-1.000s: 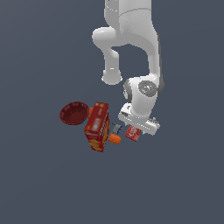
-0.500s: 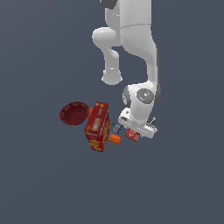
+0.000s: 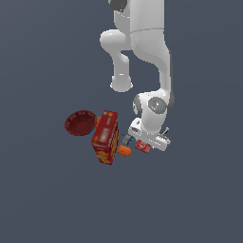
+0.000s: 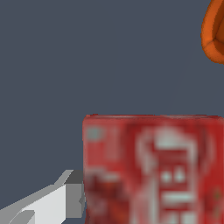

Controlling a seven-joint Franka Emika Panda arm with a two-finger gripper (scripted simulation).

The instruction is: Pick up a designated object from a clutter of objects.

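On the dark grey floor (image 3: 199,199), under the white arm's wrist, lies the small red box (image 3: 143,146) with white lettering, flat and only partly showing below the gripper (image 3: 148,141). The gripper sits low over it, right at its upper edge. In the wrist view the small red box (image 4: 153,168) fills the lower part of the picture, its print blurred, and one pale finger (image 4: 65,197) stands just beside the box's edge, touching it or nearly so. The other finger is out of sight, so I cannot tell whether the jaws are wide, narrow or closed on the box.

Just to the exterior view's left of the small red box lie two items, an orange one nearer the viewer and a grey-and-blue one behind it; an orange curve (image 4: 214,33) shows at the edge of the wrist view. Touching the orange item, further left, stands the large cracker box (image 3: 106,136), upright and slightly tilted. Beside the cracker box, on its far left side, rests the dark red bowl (image 3: 79,122), open side up. A thin metal tool (image 3: 165,132) sticks up by the gripper's right end
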